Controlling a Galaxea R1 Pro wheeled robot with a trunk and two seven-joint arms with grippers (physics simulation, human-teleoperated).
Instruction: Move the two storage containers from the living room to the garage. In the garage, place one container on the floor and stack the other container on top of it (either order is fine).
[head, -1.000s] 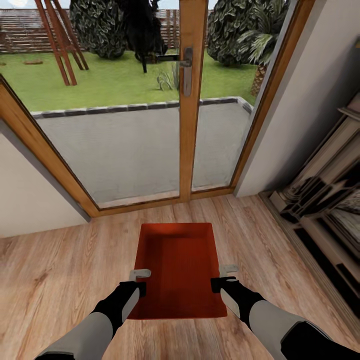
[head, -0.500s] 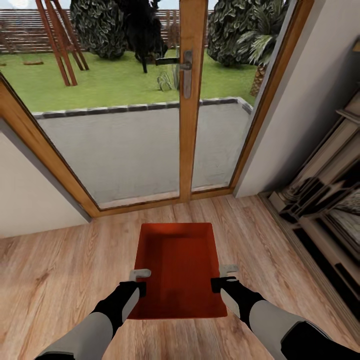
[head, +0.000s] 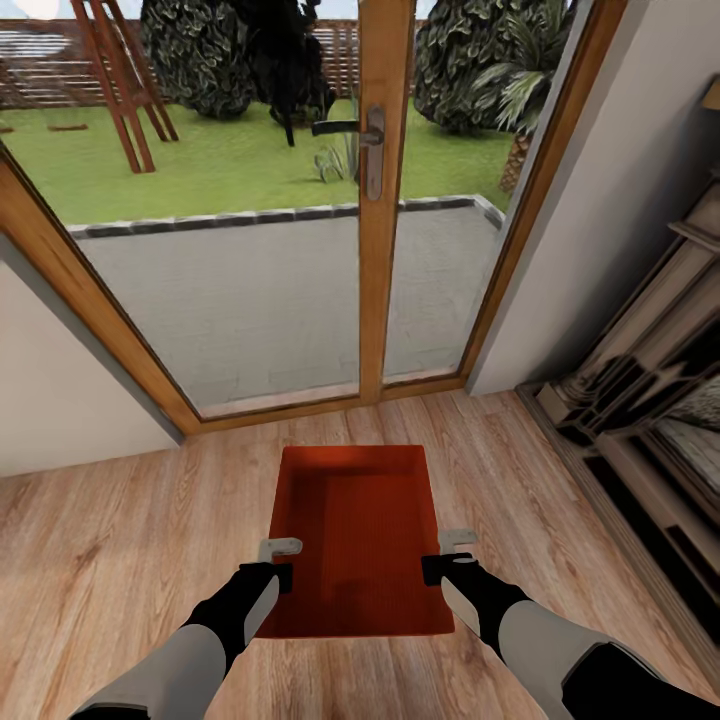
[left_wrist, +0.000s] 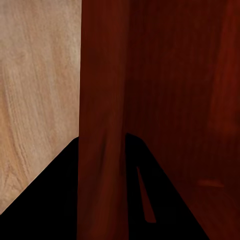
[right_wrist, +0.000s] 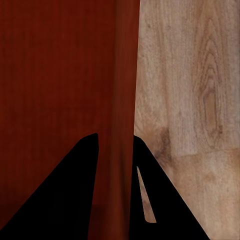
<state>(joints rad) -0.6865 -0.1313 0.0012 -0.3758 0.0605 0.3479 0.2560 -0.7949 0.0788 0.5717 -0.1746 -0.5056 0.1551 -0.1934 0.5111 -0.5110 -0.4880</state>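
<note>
**Bin held at both long walls, facing the glass door**

Nothing about the bin (head: 355, 540) or our arms has changed place relative to the head camera since the earlier frames; only the scene around us has slid slightly, so we judge the camera itself has shifted a little.

The bin is red-orange, open-topped and appears empty. It sits centred before us, above the wood floor (head: 120, 540), carried between both arms. We are in the living room; the garage is not in sight.

Left gripper (head: 275, 560): closed on the bin's left long wall, one finger inside and one outside, as the left wrist view confirms (left_wrist: 102, 165). Right gripper (head: 447, 553): clamped likewise on the right long wall, the wall passing between its two fingers (right_wrist: 115, 165).

Handling judgement:
- Weight: probably light, being thin-walled and empty.
- Stiffness: plain plastic walls may flex under a pinch; the rim is the stiffest line to hold.
- Surface: smooth and slightly tapered, so a grip could creep upward off the wall.
- Hold points: opposite long walls near mid-length, as now, keep the load balanced.

Ahead stands a wood-framed glass door (head: 385, 200) with a dark lever handle (head: 340, 127); a paved patio (head: 270, 290) and lawn lie beyond. An ornate fireplace surround stands along the right wall.
</note>
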